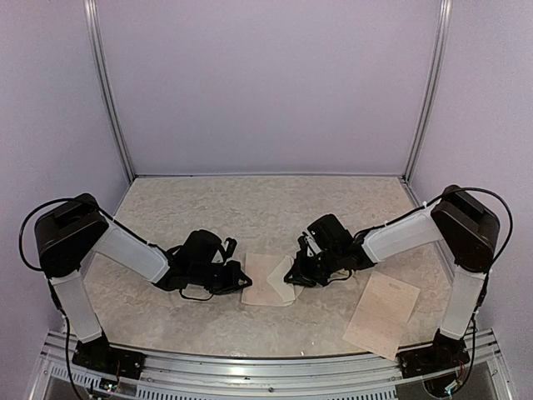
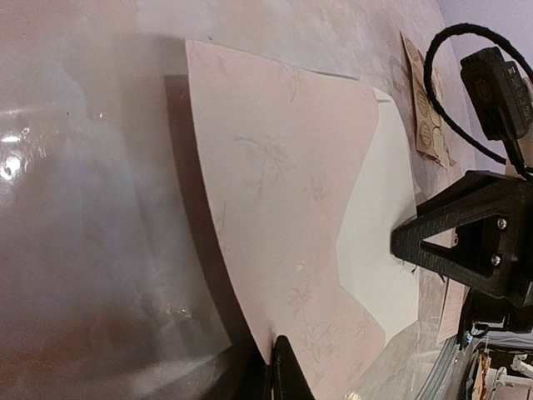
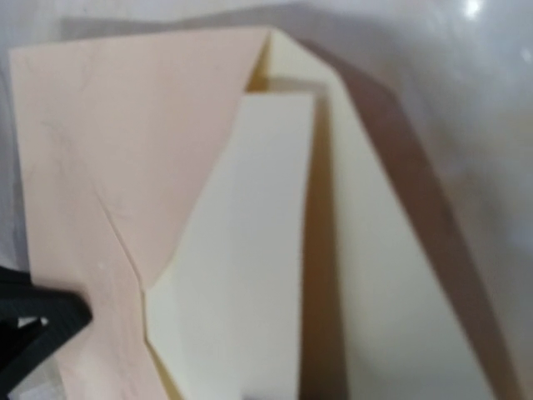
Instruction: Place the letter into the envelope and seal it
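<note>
- Near the near-right corner of the table (image 1: pixel 250 208), a sheet with handwritten lines (image 1: pixel 383 315) lies apart, out of the working area.
- The envelope (image 1: pixel 263 282) lies flat, middle of the near half, flap open toward the right edge; the letter (image 3: pixel 250 275) sits partly in its pocket.
- The left gripper (image 1: pixel 243 281), pressed together, pinches the envelope's left edge, probably anchoring it.
- The right gripper (image 1: pixel 293 275) rests at the flap; spread or not, I cannot tell.
- Mottled beige table; plain lilac walls (image 1: pixel 266 83) behind.

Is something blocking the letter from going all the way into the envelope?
Nothing visible does. The envelope has its flap open, and the letter sits partly inside. The left gripper pinches an edge away from the opening.
</note>
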Controlling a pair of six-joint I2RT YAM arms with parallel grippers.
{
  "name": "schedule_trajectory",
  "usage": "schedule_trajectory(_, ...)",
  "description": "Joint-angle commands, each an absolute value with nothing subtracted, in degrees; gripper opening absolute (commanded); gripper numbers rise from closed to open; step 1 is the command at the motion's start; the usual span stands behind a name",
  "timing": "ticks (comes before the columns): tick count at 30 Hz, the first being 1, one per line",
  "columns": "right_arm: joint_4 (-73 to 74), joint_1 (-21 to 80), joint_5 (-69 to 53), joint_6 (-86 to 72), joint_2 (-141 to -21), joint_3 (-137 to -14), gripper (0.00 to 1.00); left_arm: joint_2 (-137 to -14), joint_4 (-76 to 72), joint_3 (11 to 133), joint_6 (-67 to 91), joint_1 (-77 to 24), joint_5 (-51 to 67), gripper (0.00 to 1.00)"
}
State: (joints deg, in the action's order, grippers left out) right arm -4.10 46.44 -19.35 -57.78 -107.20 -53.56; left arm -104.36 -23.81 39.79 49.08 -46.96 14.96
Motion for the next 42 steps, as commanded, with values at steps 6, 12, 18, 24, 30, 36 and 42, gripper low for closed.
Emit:
schedule_trajectory(6, -2.77, 48.18, -20.88, -58.99, -104.16, -51.21, 0.12, -103.28, -22.41, 38.58, 49.16, -47.22, 13.66, 0.01)
schedule_trajectory(12, -3.27, 49.11, -20.64, -60.68, -102.93, -49.9, 0.15, -103.07, -22.41, 38.41, 49.21, -47.26, 13.53, 0.01)
schedule_trajectory(18, -4.07, 49.53, -20.31, -61.47, -102.15, -49.04, 0.15, -102.75, -22.58, 38.15, 49.28, -47.29, 13.32, 0.0)
schedule_trajectory(24, -5.0, 50.02, -20.04, -62.04, -103.7, -48.98, 0.06, -102.59, -22.84, 37.89, 49.38, -47.46, 13.28, 0.01)
schedule_trajectory(30, -7.21, 50.44, -20.48, -62.75, -105.74, -49.14, 0.0, -102.83, -23.27, 37.66, 49.5, -47.85, 13.63, 0.09)
schedule_trajectory(36, -9.14, 51.1, -20.34, -63.87, -107.48, -49.65, 0.0, -103.13, -24.16, 37.41, 49.85, -48.15, 14.41, 0.1)
schedule_trajectory(42, -10.71, 51.32, -20.51, -64.69, -108.44, -50.15, 0.0, -103.27, -25.31, 37.12, 50.46, -48.16, 15.15, 0.1)
